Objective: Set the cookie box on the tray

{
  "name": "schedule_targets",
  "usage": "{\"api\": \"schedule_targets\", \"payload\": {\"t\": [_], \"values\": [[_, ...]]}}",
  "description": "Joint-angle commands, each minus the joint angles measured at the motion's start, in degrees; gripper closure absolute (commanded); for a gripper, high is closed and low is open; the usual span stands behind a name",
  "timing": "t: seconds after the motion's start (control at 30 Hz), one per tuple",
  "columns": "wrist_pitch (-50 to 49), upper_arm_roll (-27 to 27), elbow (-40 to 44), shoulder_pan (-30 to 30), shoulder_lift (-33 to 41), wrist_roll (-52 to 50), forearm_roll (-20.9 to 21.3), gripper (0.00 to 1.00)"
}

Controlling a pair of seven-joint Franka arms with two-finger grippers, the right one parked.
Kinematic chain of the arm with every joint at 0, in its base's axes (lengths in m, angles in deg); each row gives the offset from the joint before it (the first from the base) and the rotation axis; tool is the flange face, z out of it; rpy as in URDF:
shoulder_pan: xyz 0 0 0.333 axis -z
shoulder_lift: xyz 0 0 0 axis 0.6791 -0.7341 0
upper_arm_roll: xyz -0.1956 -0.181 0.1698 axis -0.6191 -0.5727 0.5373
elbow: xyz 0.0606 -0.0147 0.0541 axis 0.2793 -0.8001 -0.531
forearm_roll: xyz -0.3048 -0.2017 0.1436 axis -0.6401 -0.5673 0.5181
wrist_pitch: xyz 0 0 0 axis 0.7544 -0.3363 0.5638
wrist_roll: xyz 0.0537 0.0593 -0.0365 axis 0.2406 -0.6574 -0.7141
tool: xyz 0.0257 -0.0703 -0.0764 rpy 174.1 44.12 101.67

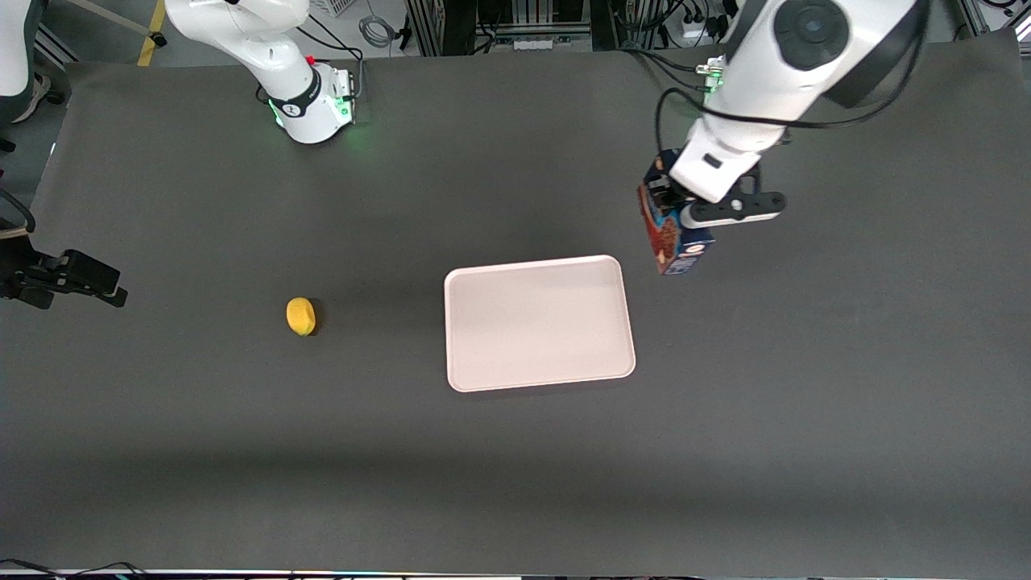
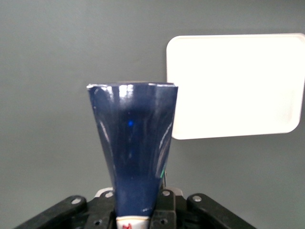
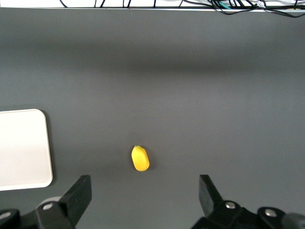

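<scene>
We saw the hand (image 1: 672, 211) clamped on the cookie box (image 1: 675, 242), which hung down from between its fingers, lifted clear of the dark surface (image 1: 515, 467). Taking the tray (image 1: 538, 322) as our landmark, the box hovered just off one of its corners, toward the working arm's end and farther from the front camera. A small yellow object (image 1: 300, 315) lay well apart from the tray, toward the parked arm's end
</scene>
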Motion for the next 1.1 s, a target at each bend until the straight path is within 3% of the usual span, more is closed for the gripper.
{"api": "schedule_targets", "payload": {"t": [0.0,0.2,0.33,0.43,0.67,0.83,1.07], "values": [[3.4,-3.9,2.4,-0.1,-4.9,-9.8,0.7,0.96],[9.3,-8.5,2.3,0.1,-10.0,-18.4,6.9,0.96],[12.6,-11.2,2.3,0.1,-14.6,-23.9,15.3,0.96],[14.5,-11.5,2.3,0.1,-17.4,-26.2,19.7,0.96],[22.2,-11.5,2.7,0.7,-23.3,-31.6,25.0,0.95],[22.7,-11.5,3.6,1.6,-26.9,-36.6,33.3,0.95],[23.0,-11.5,4.1,2.0,-30.8,-41.7,39.4,0.95]]}}
